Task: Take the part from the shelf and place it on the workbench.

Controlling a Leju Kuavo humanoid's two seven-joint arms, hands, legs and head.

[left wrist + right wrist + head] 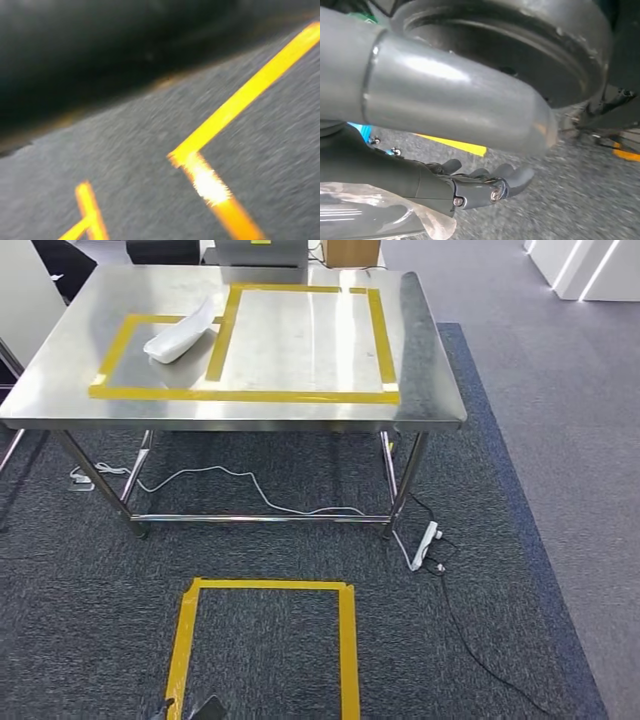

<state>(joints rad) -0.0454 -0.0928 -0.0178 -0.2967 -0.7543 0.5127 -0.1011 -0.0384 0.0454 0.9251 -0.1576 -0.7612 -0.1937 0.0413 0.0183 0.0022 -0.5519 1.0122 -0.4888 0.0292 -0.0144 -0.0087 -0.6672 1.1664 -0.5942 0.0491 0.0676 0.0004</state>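
Right hand (471,187), seen from its wrist, hangs low over the carpet with fingers stretched out and nothing gripped, likely because its load is delivered. From the head, the white part (181,335) lies well ahead of it, inside the taped outline (121,350) on the steel workbench (423,350). At the left wrist, blurred carpet (132,165) and floor tape (241,97) pass.

**A:** Down on the dark carpet (90,590), a square of yellow tape (268,585), one side running out of the head view.

**B:** And a white cable (226,475) snaking across that carpet to a white power strip (424,545).

**A:** A black cable (468,640) trails off from the strip, to the right.

**B:** Beyond the carpet's edge, lighter grey floor (573,440). At the far end, a brown box (351,250).

**A:** White panels (581,265) in the far right corner.
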